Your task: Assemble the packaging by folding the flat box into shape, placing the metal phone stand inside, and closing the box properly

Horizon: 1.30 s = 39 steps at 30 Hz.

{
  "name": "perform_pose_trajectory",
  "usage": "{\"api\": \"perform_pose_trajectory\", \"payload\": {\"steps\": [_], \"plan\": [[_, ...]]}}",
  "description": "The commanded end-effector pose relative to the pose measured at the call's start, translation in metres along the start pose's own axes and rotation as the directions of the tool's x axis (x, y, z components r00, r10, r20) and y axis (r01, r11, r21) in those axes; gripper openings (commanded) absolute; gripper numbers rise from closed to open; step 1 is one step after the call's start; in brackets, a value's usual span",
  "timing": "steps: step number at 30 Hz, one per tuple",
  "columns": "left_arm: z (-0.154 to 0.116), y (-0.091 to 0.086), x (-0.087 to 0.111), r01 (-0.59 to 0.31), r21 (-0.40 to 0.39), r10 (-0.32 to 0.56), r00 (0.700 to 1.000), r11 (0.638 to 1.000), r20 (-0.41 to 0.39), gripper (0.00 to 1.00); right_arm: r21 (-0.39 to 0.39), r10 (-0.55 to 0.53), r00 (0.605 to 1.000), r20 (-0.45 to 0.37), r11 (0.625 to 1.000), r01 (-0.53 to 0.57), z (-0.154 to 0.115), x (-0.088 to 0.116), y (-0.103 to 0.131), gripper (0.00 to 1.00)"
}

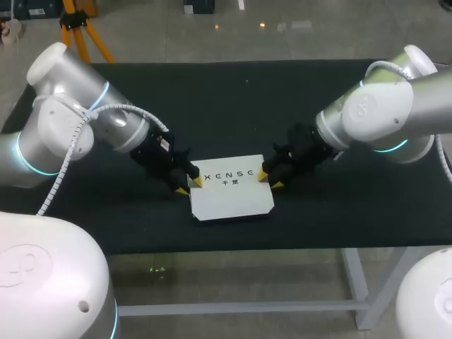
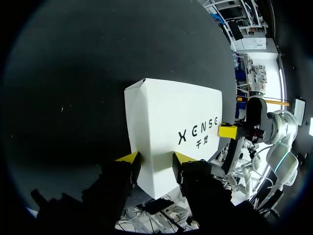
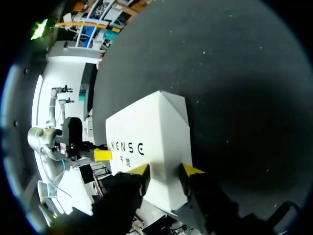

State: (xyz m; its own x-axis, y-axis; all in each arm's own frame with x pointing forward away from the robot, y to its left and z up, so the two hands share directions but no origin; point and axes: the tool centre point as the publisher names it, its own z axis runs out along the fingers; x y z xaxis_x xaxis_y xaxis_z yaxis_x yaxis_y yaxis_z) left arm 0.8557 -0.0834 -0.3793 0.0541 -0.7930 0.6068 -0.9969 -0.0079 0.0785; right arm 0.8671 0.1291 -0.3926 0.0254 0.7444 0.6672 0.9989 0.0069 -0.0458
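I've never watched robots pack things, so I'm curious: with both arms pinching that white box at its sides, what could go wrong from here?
1. The left end effector and the right end effector each grip the white box only at a narrow edge, so it might slip or twist.
2. If the arms pull unevenly, the cardboard could crease or tear.
3. The box sits fairly near the table's front edge and could slide off if dropped.

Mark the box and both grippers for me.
box [image 1: 233,199], head view, bare middle of its white top face.
left gripper [image 1: 190,186], head view, midway between its yellow tips.
right gripper [image 1: 270,180], head view, midway between its yellow tips.
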Motion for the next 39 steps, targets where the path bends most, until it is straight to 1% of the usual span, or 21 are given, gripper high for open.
{"api": "perform_pose_trajectory", "payload": {"steps": [1,15,22,39], "plan": [[0.003,-0.003,0.006,0.001,-0.015,0.0,1.0,1.0,0.006,0.45,0.02,-0.003,1.0,0.001,1.0,0.003,0.01,0.003,0.0,0.42],[-0.003,-0.002,0.0,0.011,-0.03,-0.011,1.0,0.999,-0.002,0.48,0.051,0.005,1.0,0.011,0.999,-0.006,0.003,-0.005,-0.001,0.42],[-0.004,-0.002,-0.002,0.014,-0.035,-0.014,1.0,0.999,0.002,0.49,0.05,0.006,1.0,0.018,0.999,-0.007,0.0,-0.006,-0.001,0.42],[-0.007,0.0,0.011,0.023,-0.099,-0.02,0.999,0.995,0.032,0.48,0.081,0.014,1.0,0.021,0.997,-0.016,-0.001,0.003,-0.002,0.43]]}}
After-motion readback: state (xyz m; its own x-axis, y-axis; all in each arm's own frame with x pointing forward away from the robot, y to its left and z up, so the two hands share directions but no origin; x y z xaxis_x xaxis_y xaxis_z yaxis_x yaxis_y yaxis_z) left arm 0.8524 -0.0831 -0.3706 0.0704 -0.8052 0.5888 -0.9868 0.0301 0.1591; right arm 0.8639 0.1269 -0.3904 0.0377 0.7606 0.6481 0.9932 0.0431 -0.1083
